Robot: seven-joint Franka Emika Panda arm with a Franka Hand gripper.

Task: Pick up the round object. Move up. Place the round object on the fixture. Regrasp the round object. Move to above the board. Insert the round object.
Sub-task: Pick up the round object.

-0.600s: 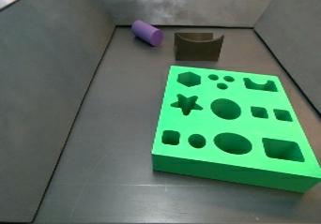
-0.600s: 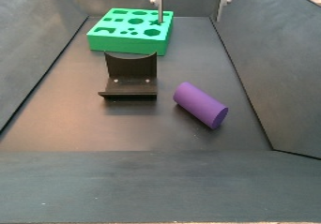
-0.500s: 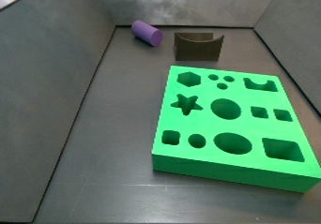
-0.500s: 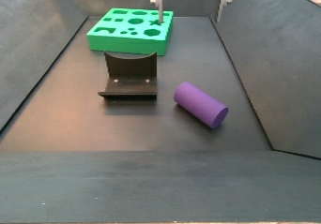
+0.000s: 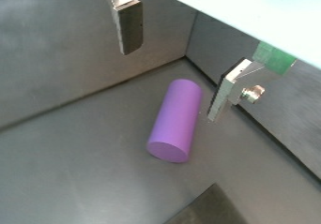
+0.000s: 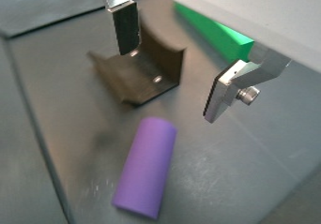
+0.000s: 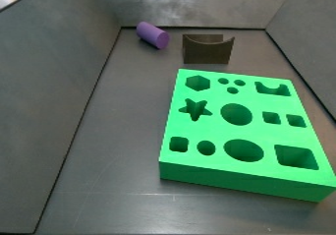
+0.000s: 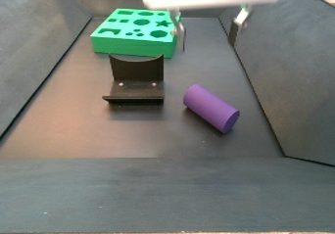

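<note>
Hovering open pincer (image 6: pixel 175 73), round object (image 5: pixel 175 121) below, fixture (image 6: pixel 141 70) visible in every view.

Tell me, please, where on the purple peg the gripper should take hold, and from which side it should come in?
Probably from straight above, closing across the middle of the round object. It lies on its side on the floor, apart from the fixture, so its curved flanks are free while its round ends offer little purchase. The gripper hangs open above it, and its fingers seem set to either side of the round object.
</note>
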